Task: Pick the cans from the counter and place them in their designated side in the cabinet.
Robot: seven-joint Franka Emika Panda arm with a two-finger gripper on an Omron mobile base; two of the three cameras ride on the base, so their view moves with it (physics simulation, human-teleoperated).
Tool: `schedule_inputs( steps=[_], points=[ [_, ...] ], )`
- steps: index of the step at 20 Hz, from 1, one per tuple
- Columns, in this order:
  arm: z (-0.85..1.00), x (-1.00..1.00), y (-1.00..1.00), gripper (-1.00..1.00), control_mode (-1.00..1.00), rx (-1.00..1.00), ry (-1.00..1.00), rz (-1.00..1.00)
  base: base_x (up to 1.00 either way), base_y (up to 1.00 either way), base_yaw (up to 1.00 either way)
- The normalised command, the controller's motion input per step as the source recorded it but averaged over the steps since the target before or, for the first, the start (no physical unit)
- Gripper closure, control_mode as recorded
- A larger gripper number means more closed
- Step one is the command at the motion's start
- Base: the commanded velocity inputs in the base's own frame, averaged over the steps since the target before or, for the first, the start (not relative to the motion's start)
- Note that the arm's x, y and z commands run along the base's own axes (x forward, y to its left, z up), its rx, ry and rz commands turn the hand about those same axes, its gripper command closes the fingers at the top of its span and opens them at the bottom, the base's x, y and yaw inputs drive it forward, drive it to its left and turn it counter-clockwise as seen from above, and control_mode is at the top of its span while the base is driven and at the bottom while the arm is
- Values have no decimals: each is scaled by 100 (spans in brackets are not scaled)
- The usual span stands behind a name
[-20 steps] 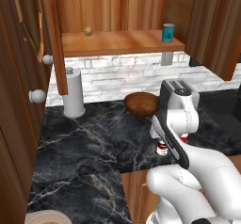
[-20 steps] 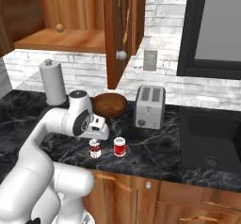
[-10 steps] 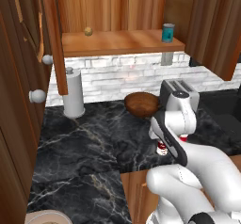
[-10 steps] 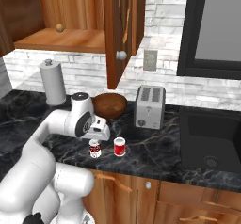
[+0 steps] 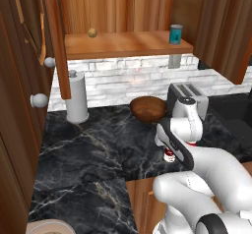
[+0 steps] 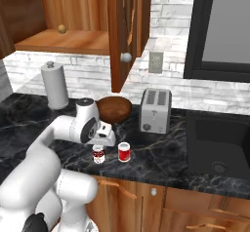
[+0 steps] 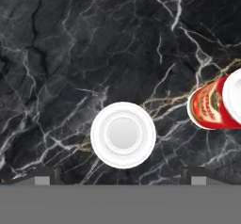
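The arm (image 6: 58, 143) is built of glossy white rounded shells, joined by dark grey rings; the pincer (image 7: 117, 173) is tipped with two small dark fingers.

- No text can be read anywhere.
- The bright red can (image 7: 212, 106) carries a red label with lettering, too blurred to make out.
- The darker can (image 6: 98, 154) shows label marks, too small to read.
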Motion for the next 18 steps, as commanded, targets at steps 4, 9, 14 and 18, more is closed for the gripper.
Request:
schedule_inputs(
  steps=[4, 9, 14, 18],
  points=[
    [-11, 12, -3, -100, -100, 0, 0, 0, 0, 0, 0],
    [-12, 10, -2, -100, -100, 0, 0, 0, 0, 0, 0],
    [-14, 7, 0, -100, -100, 0, 0, 0, 0, 0, 0],
    [-13, 7, 0, -100, -100, 0, 0, 0, 0, 0, 0]
  ],
)
